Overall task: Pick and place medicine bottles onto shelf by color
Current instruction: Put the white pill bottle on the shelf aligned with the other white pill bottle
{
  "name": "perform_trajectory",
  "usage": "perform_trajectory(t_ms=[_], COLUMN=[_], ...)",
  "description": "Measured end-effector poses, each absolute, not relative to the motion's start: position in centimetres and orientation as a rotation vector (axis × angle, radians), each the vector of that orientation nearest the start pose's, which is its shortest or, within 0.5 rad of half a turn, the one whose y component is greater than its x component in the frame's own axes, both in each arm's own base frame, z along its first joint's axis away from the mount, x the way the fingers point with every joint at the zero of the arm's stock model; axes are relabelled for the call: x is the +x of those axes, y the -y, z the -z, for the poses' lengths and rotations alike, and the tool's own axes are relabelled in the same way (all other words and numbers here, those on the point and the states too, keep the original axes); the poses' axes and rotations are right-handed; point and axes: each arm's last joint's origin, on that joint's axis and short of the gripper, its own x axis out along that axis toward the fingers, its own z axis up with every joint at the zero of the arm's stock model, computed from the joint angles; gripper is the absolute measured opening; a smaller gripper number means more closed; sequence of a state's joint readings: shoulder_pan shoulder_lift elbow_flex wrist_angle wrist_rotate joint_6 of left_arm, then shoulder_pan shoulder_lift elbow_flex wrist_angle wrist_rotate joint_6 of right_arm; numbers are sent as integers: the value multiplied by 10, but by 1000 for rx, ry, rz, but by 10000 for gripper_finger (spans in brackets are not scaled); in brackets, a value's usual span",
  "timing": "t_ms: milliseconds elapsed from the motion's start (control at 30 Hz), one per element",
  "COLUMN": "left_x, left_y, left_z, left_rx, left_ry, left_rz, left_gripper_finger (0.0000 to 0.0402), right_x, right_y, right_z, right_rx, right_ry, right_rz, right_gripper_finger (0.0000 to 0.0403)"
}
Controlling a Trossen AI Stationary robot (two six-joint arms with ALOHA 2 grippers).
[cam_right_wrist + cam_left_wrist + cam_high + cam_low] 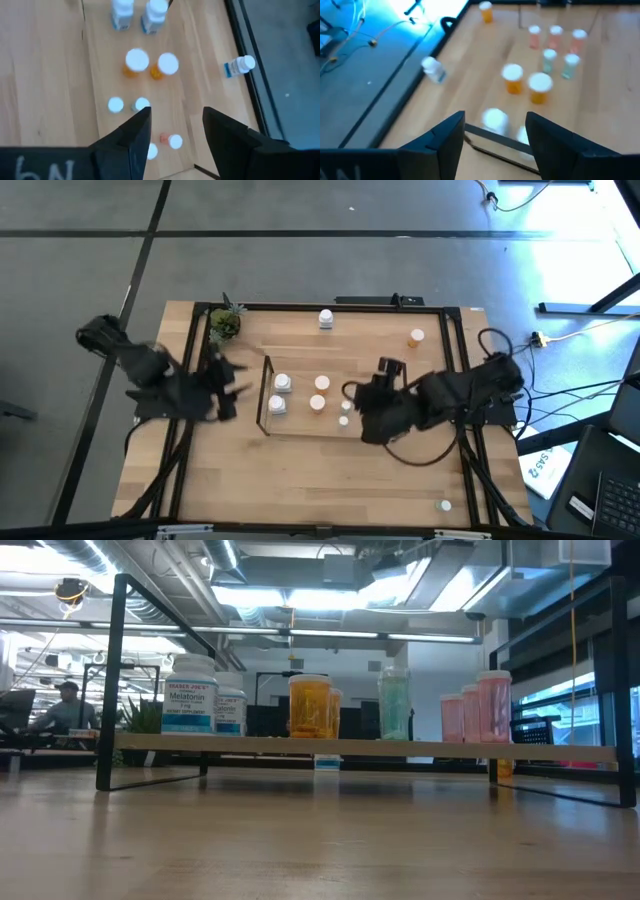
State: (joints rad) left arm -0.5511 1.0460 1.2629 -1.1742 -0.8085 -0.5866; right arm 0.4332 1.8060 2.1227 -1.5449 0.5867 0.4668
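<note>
The shelf [267, 395] stands mid-table, its board [350, 748] carrying bottles upright on their bases: two white [280, 394], two orange [319, 392], teal [394, 703] and pink [480, 705]. A white bottle [326, 318] rests loose near the far edge, an orange one [416, 336] at the far right, and a small one [444, 505] at the near right. My left gripper [495, 140] hangs open and empty left of the shelf. My right gripper [172, 130] hangs open and empty above the shelf's right end, over the pink bottles [172, 141].
A small green potted plant [225, 325] stands at the far left corner. A black frame [196, 400] edges the table. Cables and a paper lie on the floor to the right. Bare wood lies between the shelf and the near edge.
</note>
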Motion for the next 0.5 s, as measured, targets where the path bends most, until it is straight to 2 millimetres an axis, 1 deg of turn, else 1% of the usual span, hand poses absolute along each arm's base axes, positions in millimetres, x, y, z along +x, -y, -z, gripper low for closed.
perform_trajectory(t_ms=[100,200,267,367,500], left_x=[147,150,156,167,183], left_y=[45,28,18,3,-24], left_z=[-384,-397,-405,-413,-412], left_rx=[58,84,130,179,165], left_ry=[-600,-522,-469,-417,-414], left_rz=[-437,-422,-397,-366,-360], left_gripper_finger=[203,203,203,203,203], right_x=[304,310,311,314,312], right_y=[-113,-104,-98,-91,-82], right_z=[-415,-419,-419,-419,-423], right_rx=[-116,-53,-25,-11,-19], right_ry=[-946,-922,-930,-931,-928], right_rz=[379,365,360,376,384], right_gripper_finger=[180,180,180,180,180])
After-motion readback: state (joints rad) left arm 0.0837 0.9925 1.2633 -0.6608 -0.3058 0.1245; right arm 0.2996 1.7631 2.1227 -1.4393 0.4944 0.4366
